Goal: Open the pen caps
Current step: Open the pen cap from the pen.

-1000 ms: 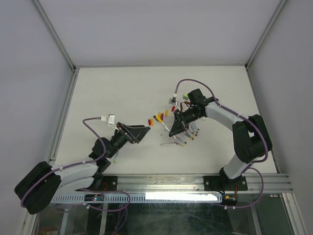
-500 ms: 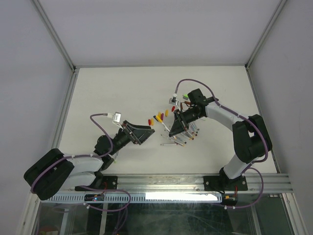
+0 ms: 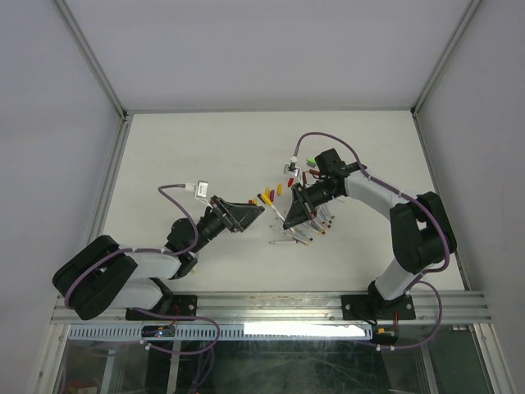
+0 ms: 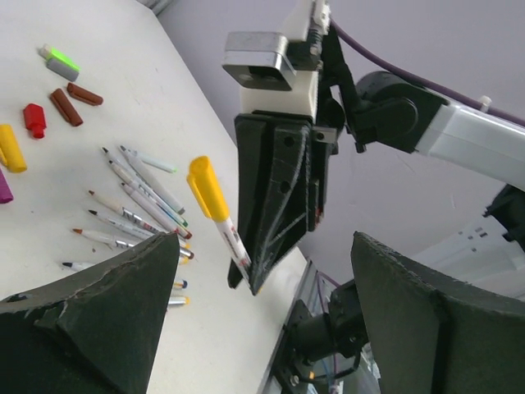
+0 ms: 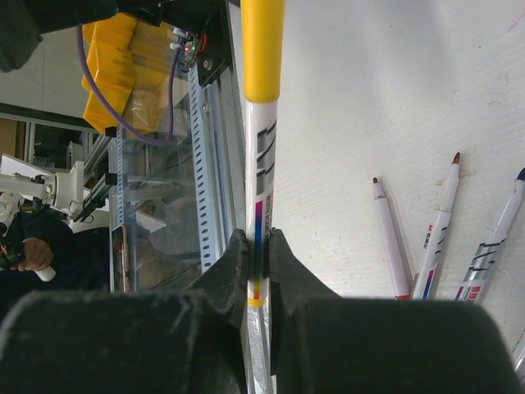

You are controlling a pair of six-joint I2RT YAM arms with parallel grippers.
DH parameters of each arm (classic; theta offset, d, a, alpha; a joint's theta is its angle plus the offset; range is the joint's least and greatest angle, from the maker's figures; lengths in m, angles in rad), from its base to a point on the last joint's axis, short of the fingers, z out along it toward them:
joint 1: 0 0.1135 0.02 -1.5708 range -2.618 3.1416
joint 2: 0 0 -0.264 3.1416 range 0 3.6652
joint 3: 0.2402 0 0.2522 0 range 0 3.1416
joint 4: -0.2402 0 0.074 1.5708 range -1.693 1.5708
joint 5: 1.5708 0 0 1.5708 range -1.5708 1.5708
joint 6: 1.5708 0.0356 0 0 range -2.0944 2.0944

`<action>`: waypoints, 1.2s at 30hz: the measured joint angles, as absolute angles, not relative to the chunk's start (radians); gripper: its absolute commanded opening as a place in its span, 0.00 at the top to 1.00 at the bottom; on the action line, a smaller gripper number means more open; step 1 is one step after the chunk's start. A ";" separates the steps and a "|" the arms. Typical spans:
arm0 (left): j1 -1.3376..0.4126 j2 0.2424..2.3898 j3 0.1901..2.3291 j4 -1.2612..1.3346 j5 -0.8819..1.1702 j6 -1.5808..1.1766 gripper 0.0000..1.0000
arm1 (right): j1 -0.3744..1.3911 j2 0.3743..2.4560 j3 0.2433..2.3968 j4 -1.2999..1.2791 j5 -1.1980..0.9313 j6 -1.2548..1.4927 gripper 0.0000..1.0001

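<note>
The right gripper (image 5: 256, 250) clamps the pen (image 5: 261, 189), offering its cap (image 4: 207, 189). The left gripper (image 3: 256, 210) stands wide open, probably to pull it.

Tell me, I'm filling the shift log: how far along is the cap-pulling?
Done: uncapped pens and loose caps lie on the table. In hand: the right claw is shut on a yellow-capped pen; the left claw, open, faces it. Left: that yellow cap is on.

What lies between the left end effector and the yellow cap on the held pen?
Nothing: the left wrist view shows bare air from the left end effector to the yellow cap on the pen.
</note>
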State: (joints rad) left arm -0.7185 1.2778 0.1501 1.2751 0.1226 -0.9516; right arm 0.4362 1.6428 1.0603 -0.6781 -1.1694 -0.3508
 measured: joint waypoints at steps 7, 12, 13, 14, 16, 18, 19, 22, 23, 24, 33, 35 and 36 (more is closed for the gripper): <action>-0.719 1.373 0.252 1.210 0.069 -0.953 0.32 | 0.436 1.643 1.060 -0.679 -1.187 -0.358 1.00; -0.719 1.425 0.299 1.196 0.051 -0.952 0.44 | 0.436 1.643 1.060 -0.680 -1.196 -0.362 1.00; -0.719 1.443 0.306 1.202 0.052 -0.951 0.46 | 0.436 1.643 1.060 -0.682 -1.198 -0.362 1.00; -0.719 1.459 0.311 1.207 0.053 -0.952 0.49 | 0.436 1.643 1.060 -0.683 -1.201 -0.362 1.00; -0.719 1.496 0.317 1.219 0.056 -0.953 0.52 | 0.436 1.643 1.060 -0.686 -1.211 -0.363 1.00; -0.719 1.527 0.317 1.242 0.063 -0.955 0.54 | 0.436 1.643 1.060 -0.687 -1.213 -0.363 1.00; -0.719 1.538 0.318 1.262 0.069 -0.955 0.54 | 0.436 1.643 1.060 -0.691 -1.214 -0.363 1.00; -0.720 1.555 0.318 1.301 0.082 -0.954 0.53 | 0.436 1.643 1.060 -0.695 -1.225 -0.364 1.00; -0.720 1.558 0.318 1.312 0.085 -0.954 0.53 | 0.436 1.644 1.060 -0.695 -1.232 -0.364 1.00; -0.720 1.558 0.318 1.320 0.086 -0.953 0.53 | 0.436 1.645 1.060 -0.696 -1.240 -0.364 1.00; -0.720 1.558 0.317 1.399 0.104 -0.957 0.73 | 0.436 1.662 1.060 -0.701 -1.269 -0.364 1.00; -0.720 1.558 0.316 1.400 0.106 -0.957 0.74 | 0.436 1.662 1.060 -0.702 -1.276 -0.365 1.00; -0.720 1.558 0.315 1.400 0.107 -0.957 0.74 | 0.436 1.662 1.060 -0.702 -1.279 -0.365 0.99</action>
